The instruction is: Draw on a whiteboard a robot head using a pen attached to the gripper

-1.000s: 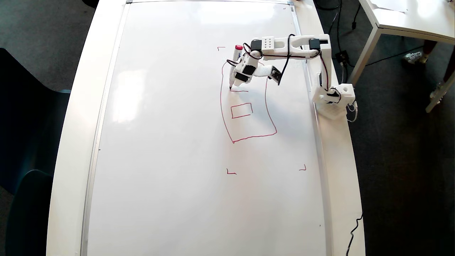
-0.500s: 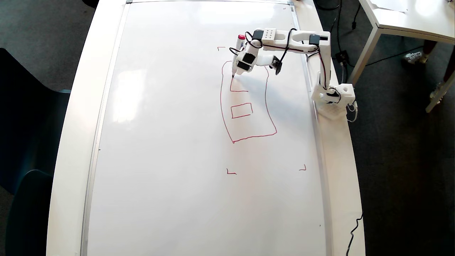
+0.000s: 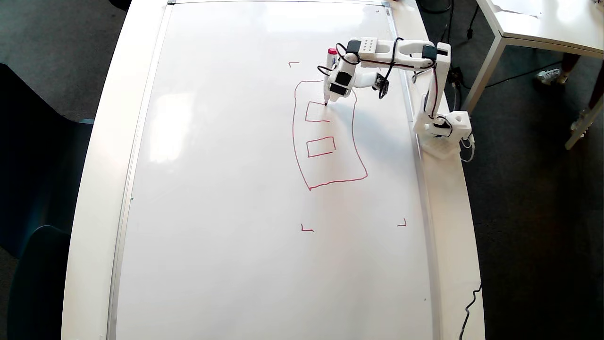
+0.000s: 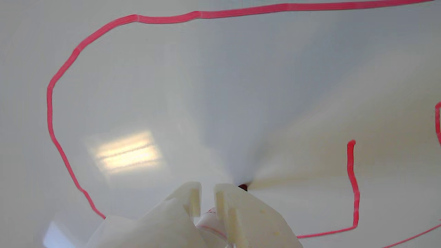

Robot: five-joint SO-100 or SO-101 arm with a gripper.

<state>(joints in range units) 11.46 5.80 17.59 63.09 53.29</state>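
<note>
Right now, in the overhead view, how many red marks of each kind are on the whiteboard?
head outline: 1
closed rectangle: 1
unfinished rectangle, at the tip of the pen: 1
corner marks: 3 in view
Total: 6

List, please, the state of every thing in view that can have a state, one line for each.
whiteboard: lying flat, partly drawn on.
robot head: unfinished; outline closed, lower inner rectangle closed, upper one open on its right side.
pen: clamped in the fingers, red cap up, tip on the board at the upper rectangle's top right corner.
gripper: shut on the pen, pointing down at the board.
corner marks: drawn, three visible.
</note>
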